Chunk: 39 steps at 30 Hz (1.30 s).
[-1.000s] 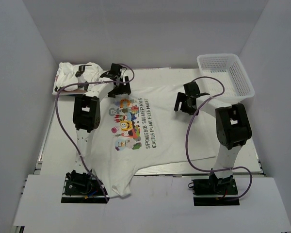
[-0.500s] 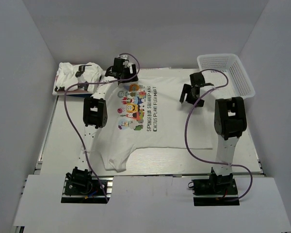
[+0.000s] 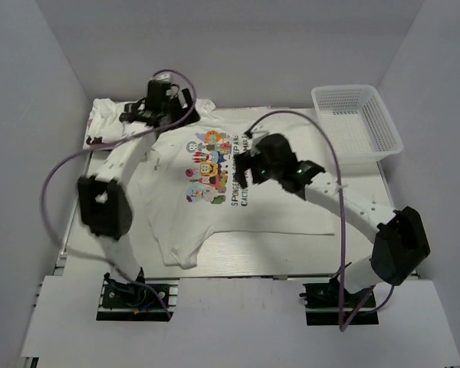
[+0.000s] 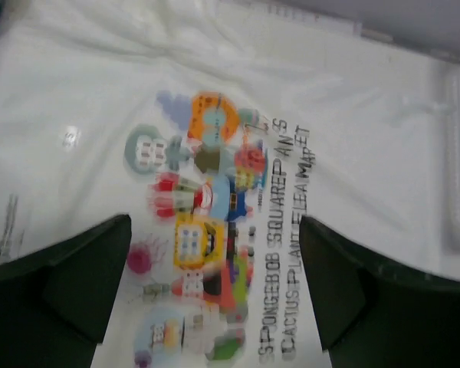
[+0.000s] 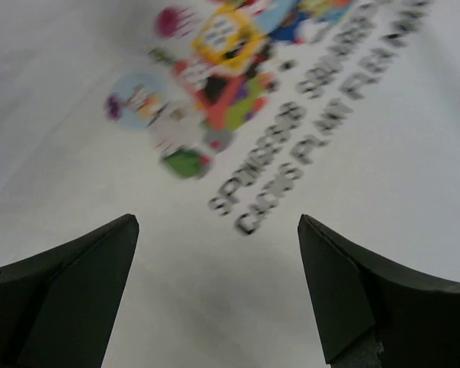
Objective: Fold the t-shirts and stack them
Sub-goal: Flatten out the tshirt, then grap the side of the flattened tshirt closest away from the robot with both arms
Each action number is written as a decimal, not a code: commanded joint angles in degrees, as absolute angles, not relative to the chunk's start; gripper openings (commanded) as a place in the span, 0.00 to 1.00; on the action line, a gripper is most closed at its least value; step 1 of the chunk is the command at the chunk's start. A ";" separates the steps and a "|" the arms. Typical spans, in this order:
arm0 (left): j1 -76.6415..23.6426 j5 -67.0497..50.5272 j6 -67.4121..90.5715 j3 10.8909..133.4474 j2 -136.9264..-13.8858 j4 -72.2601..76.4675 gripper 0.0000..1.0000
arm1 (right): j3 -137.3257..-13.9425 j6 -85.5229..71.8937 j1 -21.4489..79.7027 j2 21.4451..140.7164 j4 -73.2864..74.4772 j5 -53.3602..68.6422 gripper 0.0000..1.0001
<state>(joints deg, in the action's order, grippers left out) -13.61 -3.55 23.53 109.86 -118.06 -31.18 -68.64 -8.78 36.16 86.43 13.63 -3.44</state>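
printed t-shirt [image 3: 215, 184]: one, spread print-up across the middle of the counter [image 3: 284, 253], near-left part rumpled; further t-shirts [image 3: 115, 115] heaped at the far-left corner. left gripper [image 4: 213, 230] above the shirt's far-left edge and right gripper [image 5: 215, 230] above the lettering, both spread wide and holding nothing. handling note: probably best to flatten the rumpled part first, then pinch matching points along one edge so the crease runs straight.

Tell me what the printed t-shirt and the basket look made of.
The printed t-shirt looks like soft matte white cloth: it lies limp and creased, its print flat like ink. The basket is probably rigid white plastic: its walls stand as an open moulded mesh.
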 commanded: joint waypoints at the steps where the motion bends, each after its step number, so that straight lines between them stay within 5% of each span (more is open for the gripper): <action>1: -14.59 8.04 33.38 84.26 -88.92 -38.14 1.00 | -62.85 -9.57 48.10 84.64 13.63 1.06 0.90; 6: -14.59 8.96 45.86 46.48 -52.26 -33.91 1.00 | -60.92 -14.84 62.27 84.81 14.15 -2.29 0.90; 10: -14.59 7.83 53.69 36.42 -33.08 -44.28 1.00 | -57.40 -20.21 71.27 89.71 7.49 -2.55 0.90; 18: -14.06 9.16 57.57 38.84 -22.59 -55.90 1.00 | -57.92 -40.33 80.41 97.99 -8.06 -10.62 0.87; 25: -13.45 11.07 57.57 41.92 -20.05 -60.90 1.00 | -65.21 -44.99 80.25 104.93 -5.29 -14.41 0.79; 28: -13.45 12.91 57.57 43.32 -19.34 -62.22 1.00 | -68.20 -46.05 80.24 107.92 -0.73 -16.24 0.66; 29: -13.45 14.14 58.18 43.94 -19.34 -63.44 1.00 | -68.64 -46.84 80.16 108.10 1.47 -16.69 0.48; 32: -13.45 14.15 58.18 43.95 -18.20 -63.98 1.00 | -66.90 -47.20 80.24 107.32 2.99 -18.45 0.21; 33: -13.45 14.15 58.18 43.95 -18.19 -63.29 1.00 | -66.28 -46.94 80.16 105.66 3.16 -18.37 0.04; 39: -13.45 10.47 56.43 41.58 -23.80 -58.20 1.00 | -59.07 -35.97 80.42 95.38 0.80 -14.89 0.00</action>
<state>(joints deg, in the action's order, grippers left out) -13.72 12.40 57.23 42.35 -19.84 -61.01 -61.19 -42.37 80.05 103.35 2.72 -16.19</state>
